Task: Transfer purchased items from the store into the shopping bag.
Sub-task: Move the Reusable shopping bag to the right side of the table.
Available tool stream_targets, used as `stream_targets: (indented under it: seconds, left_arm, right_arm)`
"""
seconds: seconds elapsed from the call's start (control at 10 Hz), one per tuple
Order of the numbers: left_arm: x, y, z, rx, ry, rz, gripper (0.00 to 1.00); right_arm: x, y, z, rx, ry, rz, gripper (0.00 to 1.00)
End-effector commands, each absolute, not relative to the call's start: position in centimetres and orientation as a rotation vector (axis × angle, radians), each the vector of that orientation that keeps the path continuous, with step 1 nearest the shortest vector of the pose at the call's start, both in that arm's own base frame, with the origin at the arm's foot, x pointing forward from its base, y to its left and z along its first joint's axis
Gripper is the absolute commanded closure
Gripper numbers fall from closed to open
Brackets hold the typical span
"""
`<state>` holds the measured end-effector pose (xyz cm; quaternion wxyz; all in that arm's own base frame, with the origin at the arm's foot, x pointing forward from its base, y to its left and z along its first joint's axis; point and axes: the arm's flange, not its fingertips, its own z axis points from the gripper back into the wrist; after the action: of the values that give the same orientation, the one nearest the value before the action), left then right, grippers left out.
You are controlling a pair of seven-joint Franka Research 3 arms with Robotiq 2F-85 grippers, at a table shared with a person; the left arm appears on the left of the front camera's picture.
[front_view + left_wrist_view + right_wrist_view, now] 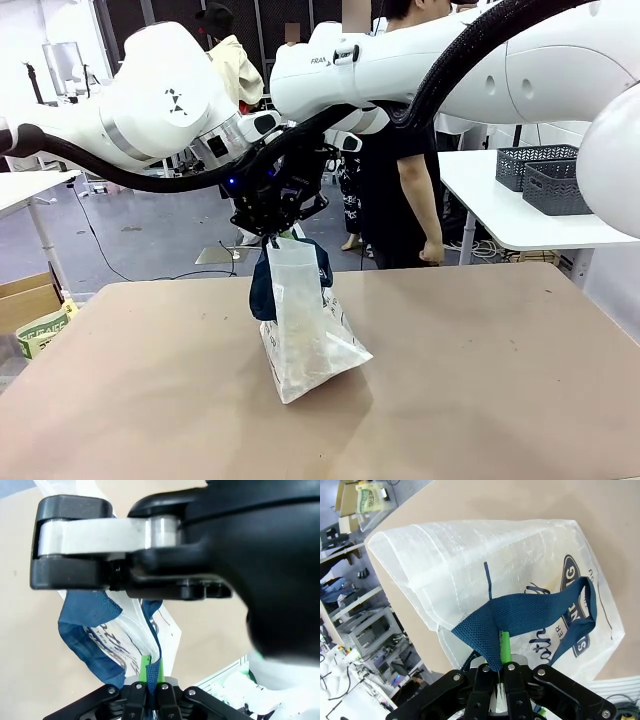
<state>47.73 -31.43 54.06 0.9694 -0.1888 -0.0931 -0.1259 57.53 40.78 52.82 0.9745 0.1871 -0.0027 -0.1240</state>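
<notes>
Spreading wide under everything, the brown table carries the shopping bag at its middle, its base resting there while its top hangs from both arms. It looks light, limp and slippery, so the woven navy handles are the sound hold. The left gripper has its jaws clamped on one handle; the right gripper has its jaws pinching the other.
</notes>
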Motion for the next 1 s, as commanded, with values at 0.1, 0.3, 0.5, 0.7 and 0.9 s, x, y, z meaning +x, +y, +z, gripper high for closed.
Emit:
stream_targets:
  seconds: [0.1, 0.3, 0.5, 0.7, 0.9]
  left_arm:
    - [47.7, -31.4, 54.0, -0.381, -0.187, -0.255, 1.00]
    - [47.7, -31.4, 54.0, -0.381, -0.187, -0.255, 1.00]
    - [47.7, -31.4, 54.0, -0.381, -0.187, -0.255, 1.00]
    - [47.7, -31.4, 54.0, -0.381, -0.187, -0.255, 1.00]
    - [47.7, -31.4, 54.0, -0.381, -0.187, -0.255, 1.00]
  right_arm:
    - [57.4, 40.9, 52.8, 0.370, -0.007, -0.267, 1.00]
    - [57.4, 40.9, 52.8, 0.370, -0.007, -0.267, 1.00]
    - [57.3, 40.6, 52.7, 0.399, 0.000, -0.245, 0.76]
    - [56.3, 39.8, 52.8, 0.429, -0.005, -0.269, 0.37]
    - [55.4, 39.0, 53.1, 0.474, -0.012, -0.269, 0.00]
